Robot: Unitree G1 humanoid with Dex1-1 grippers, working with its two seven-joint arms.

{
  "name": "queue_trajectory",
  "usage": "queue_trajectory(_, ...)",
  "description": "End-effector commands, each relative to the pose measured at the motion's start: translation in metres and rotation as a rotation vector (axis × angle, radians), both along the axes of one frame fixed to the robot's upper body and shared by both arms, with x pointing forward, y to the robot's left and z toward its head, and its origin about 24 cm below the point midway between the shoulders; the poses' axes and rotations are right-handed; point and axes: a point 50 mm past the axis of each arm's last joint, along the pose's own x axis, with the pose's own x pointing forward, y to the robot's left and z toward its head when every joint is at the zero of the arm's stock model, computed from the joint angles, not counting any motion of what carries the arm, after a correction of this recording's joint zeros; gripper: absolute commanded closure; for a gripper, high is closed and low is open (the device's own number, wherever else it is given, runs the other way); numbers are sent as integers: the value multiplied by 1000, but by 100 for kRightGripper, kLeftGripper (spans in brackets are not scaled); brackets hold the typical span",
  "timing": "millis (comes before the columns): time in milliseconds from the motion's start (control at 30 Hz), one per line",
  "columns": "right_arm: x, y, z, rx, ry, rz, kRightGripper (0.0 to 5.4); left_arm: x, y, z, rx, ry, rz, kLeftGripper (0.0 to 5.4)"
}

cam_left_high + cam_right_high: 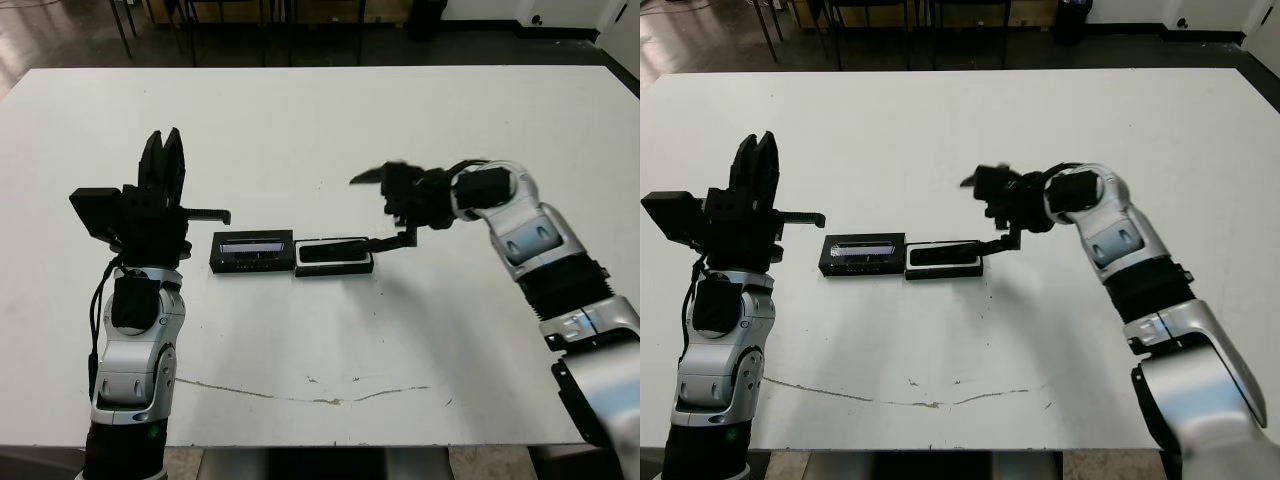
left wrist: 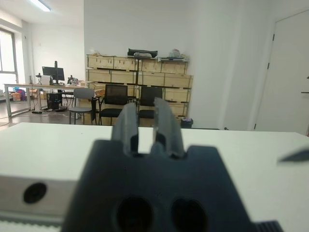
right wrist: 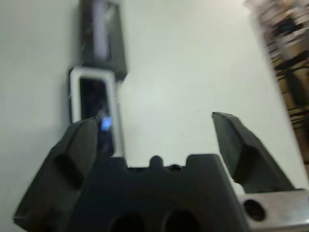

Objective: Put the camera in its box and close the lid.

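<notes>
Camera (image 1: 334, 252) lies in box (image 1: 334, 268) (lid (image 1: 251, 251) flat); right tool (image 1: 388, 208) released, left tool (image 1: 163, 160) clenched.

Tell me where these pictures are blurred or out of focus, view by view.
Right wrist view: soft throughout, smeared at the room edge. Left wrist view: the left hand is defocused up close, the room behind sharp. Left eye view: sharp, except the motion-blurred upper finger of the right hand near the shallow white-lined black box.

Head stereo pair overlooks table (image 1: 320, 120); wrist views differ.
</notes>
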Motion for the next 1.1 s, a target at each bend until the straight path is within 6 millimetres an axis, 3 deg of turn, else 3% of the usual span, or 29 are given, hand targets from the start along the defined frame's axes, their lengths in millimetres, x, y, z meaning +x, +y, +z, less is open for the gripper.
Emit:
queue_trajectory(33,-9,-14,-3,242,32,-158,1,0,5,-6,5,36,20,540)
queue_trajectory(100,-17,-19,-3,301,-4,-264,1,-1,6,-5,1,36,20,540)
queue_trajectory(233,-28,-21,-14,303,-128,-396,63,0,6,-6,-4,37,12,540)
queue_trajectory(500,-53,-4,-38,177,-210,-355,246,0,6,-7,5,36,8,540)
queue_trajectory(933,-58,12,-67,12,-235,-287,538,-2,5,-7,0,41,8,540)
queue_trajectory(1100,-54,11,-77,-51,-214,-291,538,-2,4,-7,-6,47,6,540)
